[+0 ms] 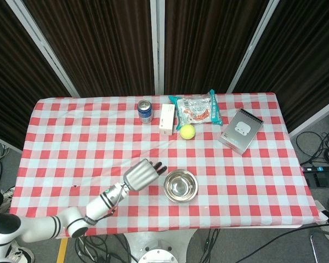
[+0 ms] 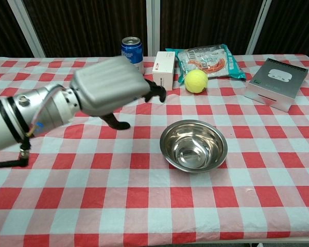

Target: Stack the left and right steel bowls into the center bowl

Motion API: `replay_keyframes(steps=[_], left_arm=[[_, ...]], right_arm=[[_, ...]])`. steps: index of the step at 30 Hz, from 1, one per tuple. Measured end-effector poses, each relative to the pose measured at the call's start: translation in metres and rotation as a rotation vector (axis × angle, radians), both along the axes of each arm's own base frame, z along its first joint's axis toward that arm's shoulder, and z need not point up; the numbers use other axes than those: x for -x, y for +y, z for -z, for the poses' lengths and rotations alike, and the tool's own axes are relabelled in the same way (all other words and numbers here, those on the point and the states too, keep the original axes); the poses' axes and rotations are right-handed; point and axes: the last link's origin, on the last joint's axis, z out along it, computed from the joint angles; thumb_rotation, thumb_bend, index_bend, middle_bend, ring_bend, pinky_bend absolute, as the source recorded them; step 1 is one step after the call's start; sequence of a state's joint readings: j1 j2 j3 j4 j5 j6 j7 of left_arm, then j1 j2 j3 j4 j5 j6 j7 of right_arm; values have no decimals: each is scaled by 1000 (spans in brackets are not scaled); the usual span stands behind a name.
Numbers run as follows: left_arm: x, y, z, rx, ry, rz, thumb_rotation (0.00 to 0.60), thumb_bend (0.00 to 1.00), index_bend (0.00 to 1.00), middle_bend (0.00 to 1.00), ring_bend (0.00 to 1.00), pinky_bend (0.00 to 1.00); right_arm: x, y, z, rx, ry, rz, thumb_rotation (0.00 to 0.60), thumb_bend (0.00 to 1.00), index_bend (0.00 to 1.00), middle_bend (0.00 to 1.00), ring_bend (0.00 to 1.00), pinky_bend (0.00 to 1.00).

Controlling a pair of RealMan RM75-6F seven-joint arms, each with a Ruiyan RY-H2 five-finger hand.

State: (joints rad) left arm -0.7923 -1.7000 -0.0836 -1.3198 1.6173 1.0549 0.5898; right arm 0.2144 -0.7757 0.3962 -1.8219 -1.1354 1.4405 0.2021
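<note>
Steel bowls (image 1: 180, 186) (image 2: 193, 146) sit nested as one stack in the front middle of the checked table. How many bowls the stack holds I cannot tell. My left hand (image 1: 141, 175) (image 2: 110, 88) hovers to the left of the stack, raised off the cloth, fingers spread and holding nothing. It does not touch the bowls. My right hand is not in either view.
Along the back stand a blue can (image 2: 132, 50), a white box (image 2: 164, 70), a yellow tennis ball (image 2: 196, 81), a snack packet (image 2: 211, 59) and a grey box (image 2: 276, 84) at the right. The tablecloth (image 2: 144, 195) runs to the front edge.
</note>
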Motion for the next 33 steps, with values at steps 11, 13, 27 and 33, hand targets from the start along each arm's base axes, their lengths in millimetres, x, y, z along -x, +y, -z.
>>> replay_keyframes(steps=[11, 13, 27, 33], left_arm=[[118, 12, -123, -312, -174, -391, 600, 161, 288, 258, 227, 361], [134, 2, -136, -331, -236, -450, 600, 157, 259, 225, 194, 321], [231, -79, -187, -420, -434, -719, 600, 160, 247, 216, 186, 253], [246, -96, -194, -423, -440, -756, 600, 157, 247, 217, 186, 246]], right_arm=[[11, 10, 49, -177, 128, -34, 600, 27, 286, 279, 147, 126], [20, 15, 66, -236, 185, -39, 600, 26, 267, 241, 115, 101], [92, 47, 141, -455, 464, 68, 600, 54, 33, 46, 0, 0], [105, 59, 151, -507, 502, 116, 600, 56, 33, 28, 0, 0]])
